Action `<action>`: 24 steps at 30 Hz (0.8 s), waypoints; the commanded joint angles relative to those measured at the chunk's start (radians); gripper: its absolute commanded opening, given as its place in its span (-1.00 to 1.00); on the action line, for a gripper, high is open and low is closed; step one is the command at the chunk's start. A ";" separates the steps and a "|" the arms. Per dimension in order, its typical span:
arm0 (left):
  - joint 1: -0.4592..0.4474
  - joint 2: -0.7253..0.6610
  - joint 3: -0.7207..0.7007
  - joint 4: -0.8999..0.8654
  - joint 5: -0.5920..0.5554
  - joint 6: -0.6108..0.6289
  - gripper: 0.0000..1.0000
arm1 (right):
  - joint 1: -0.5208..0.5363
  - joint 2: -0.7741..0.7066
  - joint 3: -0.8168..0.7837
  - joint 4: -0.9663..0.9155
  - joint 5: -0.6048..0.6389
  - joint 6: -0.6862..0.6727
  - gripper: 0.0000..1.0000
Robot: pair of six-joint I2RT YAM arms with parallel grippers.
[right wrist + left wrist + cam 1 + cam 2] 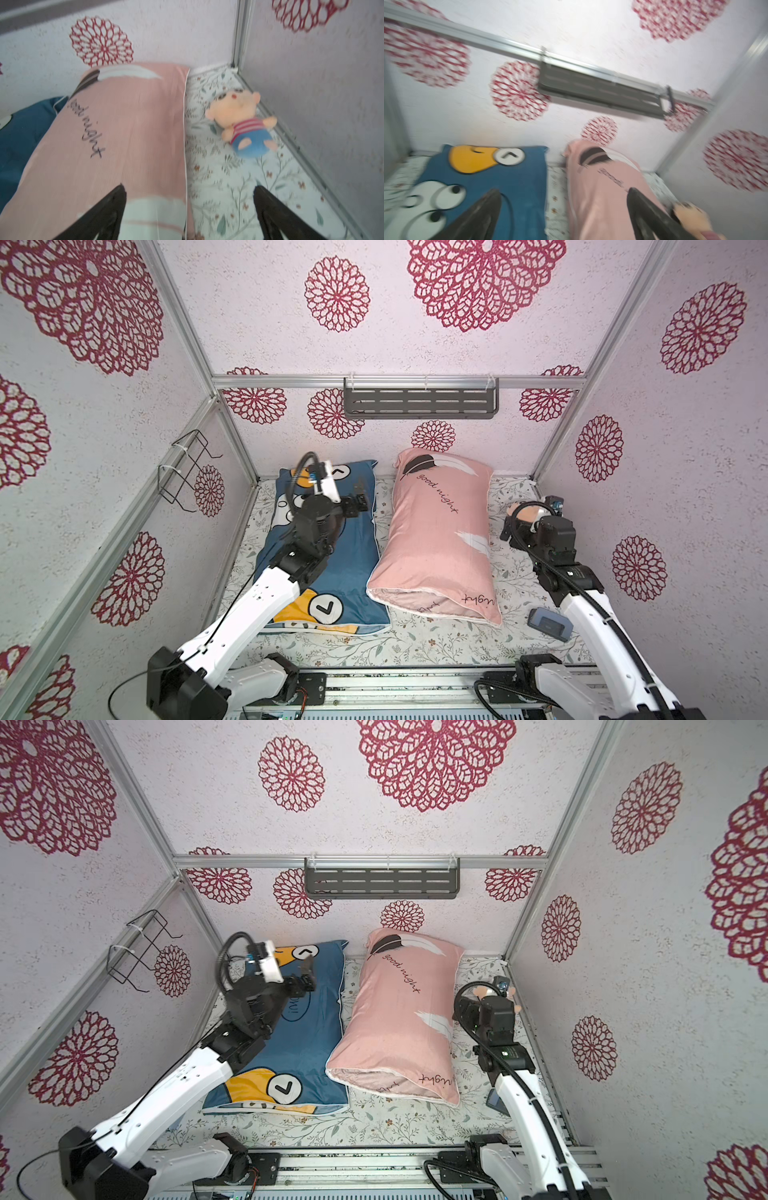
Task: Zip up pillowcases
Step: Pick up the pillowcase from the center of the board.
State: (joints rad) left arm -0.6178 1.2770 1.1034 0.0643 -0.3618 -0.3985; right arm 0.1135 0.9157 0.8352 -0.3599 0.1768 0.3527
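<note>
The left pincer (563,189) stands wide open and holds nothing. In its wrist view one dark finger (483,209) lies over the blue pillowcase (517,187) at lower left. The other lies over the pink pillowcase (600,197) at lower centre, with the gap between the two pillows between the fingers. In both top views this pincer (309,974) hovers over the upper half of the blue pillowcase (345,568), left of centre.

The right pincer (190,187) is also spread wide and empty. One finger (108,209) lies over the pink pillowcase (128,128), the other over the flowered bench (218,176), and the pillow's piped edge runs up between them. A plush doll (243,124) lies beyond, at right of centre, near the wall.

In a top view the pink pillowcase (432,543) lies at centre, just beside the blue one. A pale strip shows along its lower end. A small blue-grey device (550,623) sits at lower right.
</note>
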 commanded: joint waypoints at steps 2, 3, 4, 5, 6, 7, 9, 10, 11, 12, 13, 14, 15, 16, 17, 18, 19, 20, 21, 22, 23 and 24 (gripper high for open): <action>-0.156 0.227 0.100 -0.191 0.244 -0.130 0.90 | 0.048 -0.074 -0.009 -0.481 -0.249 0.160 0.91; -0.184 0.275 0.123 -0.174 0.302 -0.152 0.88 | 0.065 -0.102 -0.015 -0.522 -0.282 0.176 0.91; -0.204 0.320 0.136 -0.140 0.351 -0.170 0.85 | 0.073 -0.128 -0.017 -0.553 -0.304 0.185 0.90; -0.222 0.378 0.160 -0.100 0.398 -0.182 0.84 | 0.076 -0.152 -0.015 -0.588 -0.322 0.192 0.88; -0.238 0.446 0.205 -0.092 0.438 -0.193 0.83 | 0.077 -0.166 -0.014 -0.619 -0.331 0.195 0.88; -0.244 0.510 0.249 -0.094 0.467 -0.200 0.83 | 0.078 -0.168 -0.012 -0.646 -0.330 0.194 0.87; -0.244 0.641 0.356 -0.104 0.500 -0.225 0.82 | 0.079 -0.156 -0.021 -0.697 -0.317 0.183 0.87; -0.237 0.714 0.387 -0.104 0.494 -0.237 0.81 | 0.079 -0.152 -0.029 -0.708 -0.314 0.178 0.87; -0.220 0.781 0.423 -0.120 0.484 -0.255 0.79 | 0.080 -0.150 -0.043 -0.708 -0.313 0.177 0.87; -0.195 0.839 0.454 -0.151 0.470 -0.280 0.76 | 0.080 -0.150 -0.059 -0.701 -0.316 0.177 0.86; -0.167 0.884 0.476 -0.182 0.464 -0.304 0.72 | 0.080 -0.148 -0.070 -0.694 -0.324 0.177 0.86; -0.134 0.930 0.489 -0.202 0.468 -0.337 0.69 | 0.079 -0.146 -0.083 -0.678 -0.338 0.174 0.85; -0.099 0.961 0.480 -0.190 0.478 -0.367 0.67 | 0.080 -0.141 -0.097 -0.657 -0.355 0.177 0.85; -0.072 0.979 0.463 -0.164 0.483 -0.387 0.67 | 0.079 -0.136 -0.108 -0.638 -0.370 0.176 0.85; -0.044 0.990 0.441 -0.135 0.481 -0.409 0.66 | 0.078 -0.131 -0.119 -0.614 -0.386 0.177 0.85; -0.020 0.997 0.425 -0.112 0.476 -0.423 0.67 | 0.077 -0.125 -0.130 -0.588 -0.396 0.182 0.85; -0.002 1.004 0.420 -0.111 0.466 -0.423 0.68 | 0.077 -0.121 -0.142 -0.567 -0.407 0.186 0.86; 0.017 1.013 0.425 -0.120 0.446 -0.419 0.70 | 0.075 -0.116 -0.156 -0.540 -0.418 0.192 0.86; 0.038 1.019 0.427 -0.123 0.440 -0.415 0.70 | 0.067 -0.115 -0.172 -0.509 -0.432 0.198 0.86; 0.054 1.020 0.423 -0.117 0.452 -0.418 0.70 | 0.058 -0.117 -0.184 -0.481 -0.448 0.208 0.85; 0.068 1.011 0.411 -0.104 0.462 -0.422 0.70 | 0.044 -0.127 -0.196 -0.445 -0.478 0.224 0.83; 0.072 1.000 0.395 -0.095 0.463 -0.421 0.70 | 0.025 -0.145 -0.208 -0.409 -0.522 0.241 0.82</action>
State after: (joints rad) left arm -0.6521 2.1994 1.5681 0.0616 0.2523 -0.8047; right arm 0.1703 0.8001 0.6392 -0.8825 -0.2497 0.5343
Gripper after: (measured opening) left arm 0.847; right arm 0.915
